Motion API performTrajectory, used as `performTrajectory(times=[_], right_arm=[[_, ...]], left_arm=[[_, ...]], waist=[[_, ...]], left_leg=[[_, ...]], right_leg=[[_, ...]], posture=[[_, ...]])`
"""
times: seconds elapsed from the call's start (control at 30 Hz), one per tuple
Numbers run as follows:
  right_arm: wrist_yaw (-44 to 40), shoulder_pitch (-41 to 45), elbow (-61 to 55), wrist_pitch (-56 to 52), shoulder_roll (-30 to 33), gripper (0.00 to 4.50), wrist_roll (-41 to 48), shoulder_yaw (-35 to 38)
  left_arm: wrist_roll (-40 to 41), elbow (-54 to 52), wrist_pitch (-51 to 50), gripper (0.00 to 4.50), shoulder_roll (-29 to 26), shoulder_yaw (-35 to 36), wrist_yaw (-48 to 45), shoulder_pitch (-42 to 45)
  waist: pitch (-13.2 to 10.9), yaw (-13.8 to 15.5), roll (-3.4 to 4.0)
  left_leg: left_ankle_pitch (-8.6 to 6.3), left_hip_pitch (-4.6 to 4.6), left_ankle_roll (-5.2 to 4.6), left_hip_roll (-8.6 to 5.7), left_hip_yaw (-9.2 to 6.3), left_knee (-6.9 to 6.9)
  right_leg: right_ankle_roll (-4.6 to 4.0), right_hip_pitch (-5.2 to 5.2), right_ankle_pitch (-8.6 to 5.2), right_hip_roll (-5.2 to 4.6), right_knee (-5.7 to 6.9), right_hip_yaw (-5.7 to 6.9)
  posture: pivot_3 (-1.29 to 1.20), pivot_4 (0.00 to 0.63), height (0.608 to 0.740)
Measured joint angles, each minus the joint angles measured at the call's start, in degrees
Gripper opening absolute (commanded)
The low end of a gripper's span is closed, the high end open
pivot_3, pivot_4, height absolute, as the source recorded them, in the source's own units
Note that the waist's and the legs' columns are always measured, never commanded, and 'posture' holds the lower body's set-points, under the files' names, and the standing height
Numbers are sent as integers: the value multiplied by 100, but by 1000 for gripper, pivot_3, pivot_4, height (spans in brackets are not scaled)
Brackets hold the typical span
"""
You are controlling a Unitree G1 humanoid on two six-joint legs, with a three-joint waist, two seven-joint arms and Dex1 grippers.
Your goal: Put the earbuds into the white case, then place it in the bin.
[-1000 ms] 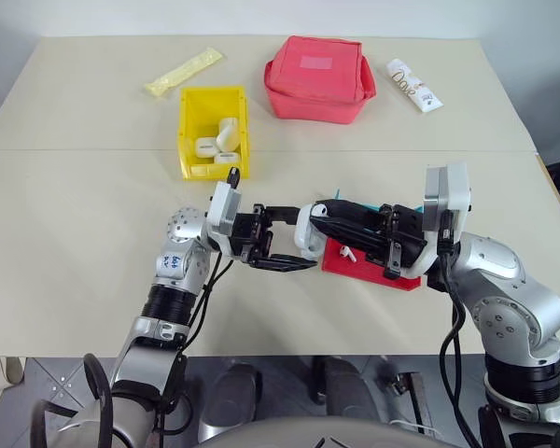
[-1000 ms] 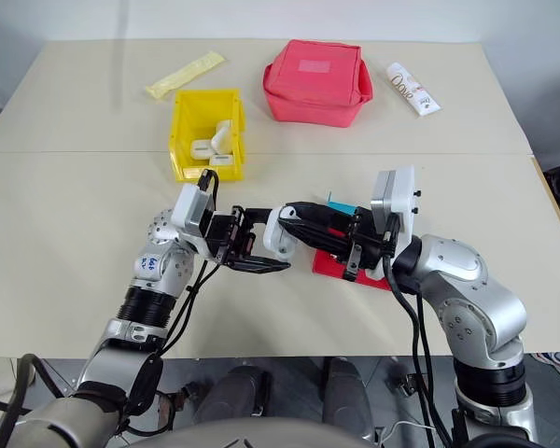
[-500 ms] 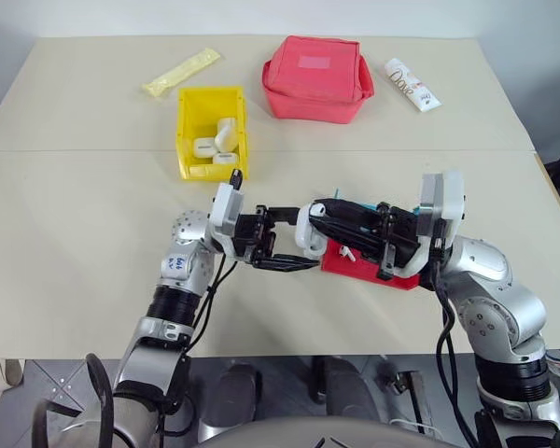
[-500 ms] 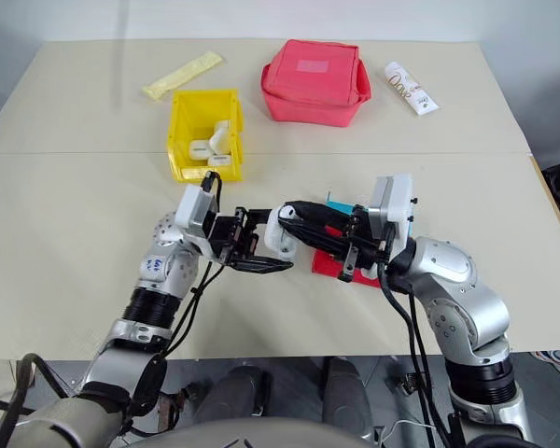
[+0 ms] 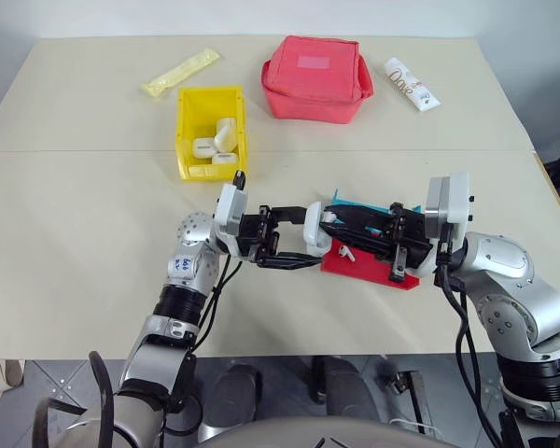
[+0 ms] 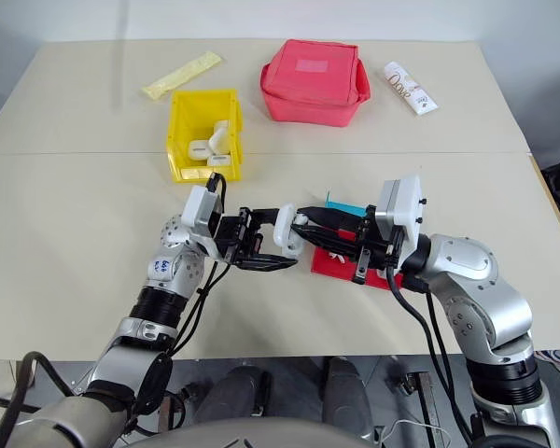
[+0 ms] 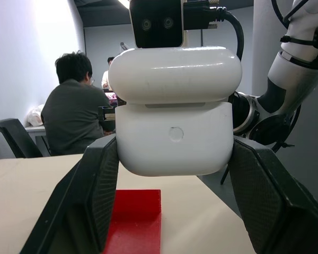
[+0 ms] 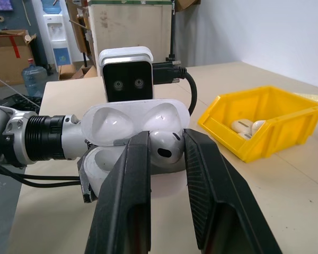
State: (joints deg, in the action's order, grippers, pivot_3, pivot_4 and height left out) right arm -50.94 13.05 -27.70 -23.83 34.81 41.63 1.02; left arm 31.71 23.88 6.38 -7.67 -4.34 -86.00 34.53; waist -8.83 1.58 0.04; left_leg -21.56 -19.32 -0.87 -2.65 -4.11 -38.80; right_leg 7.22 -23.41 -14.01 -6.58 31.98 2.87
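Right wrist view: the right gripper [image 8: 167, 153] pinches an earbud [image 8: 166, 145] at the open white case [image 8: 132, 132] clamped by the left gripper [image 7: 172, 174]; seating it likely demands stem-first alignment.

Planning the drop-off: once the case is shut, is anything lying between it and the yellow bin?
Nothing visible. The case, held by the left gripper with its lid open, has only bare table between it and the bin, which already holds other small white items.
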Motion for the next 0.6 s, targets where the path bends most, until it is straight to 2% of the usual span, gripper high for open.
performTrajectory(times=[0.17, 0.23, 0.33, 0.37, 0.57, 0.6], right_arm=[[8, 76, -1, -146, 102, 532, 43, 0], [5, 176, -1, -238, 147, 1277, 46, -18], [-50, 210, -8, -390, 205, 2094, 96, -70], [-56, 219, -9, -434, 208, 2494, 118, -72], [64, 371, -18, -773, 296, 4474, 111, -159], [94, 386, -47, -792, 332, 4474, 123, -67]], left_arm=[[0, 101, 77, 2744, 1, 0, -1, 0], [1, 104, 107, 2744, -5, 6, -1, 0], [3, 129, 202, 2744, -124, 241, 0, 7], [2, 133, 233, 2744, -167, 307, 0, 22], [146, 117, 305, 2744, -85, 384, 0, 262], [146, 121, 307, 2744, -85, 383, 0, 263]], waist=[[0, -4, 0], [0, -4, 0], [0, -6, 0], [0, -6, 0], [-1, 15, -2], [-1, 15, -2]], left_leg=[[0, 0, 0, 0, 0, 0], [0, 0, 0, 1, 0, 0], [0, 0, 0, 2, 0, 0], [0, 0, 0, 2, 0, 0], [0, -8, -2, -7, -6, -10], [0, -8, -2, -6, -7, -9]], right_leg=[[0, -1, 0, 0, 0, 0], [0, -1, 0, 0, 0, 0], [0, -1, 0, 0, 0, 0], [0, -1, 0, 0, 0, 0], [1, 0, 1, -7, 0, 0], [1, 0, 1, -6, 0, 0]], posture=[[0, 150, 740], [0, 150, 740], [0, 150, 740], [0, 150, 740], [0, 150, 740], [0, 150, 740]])
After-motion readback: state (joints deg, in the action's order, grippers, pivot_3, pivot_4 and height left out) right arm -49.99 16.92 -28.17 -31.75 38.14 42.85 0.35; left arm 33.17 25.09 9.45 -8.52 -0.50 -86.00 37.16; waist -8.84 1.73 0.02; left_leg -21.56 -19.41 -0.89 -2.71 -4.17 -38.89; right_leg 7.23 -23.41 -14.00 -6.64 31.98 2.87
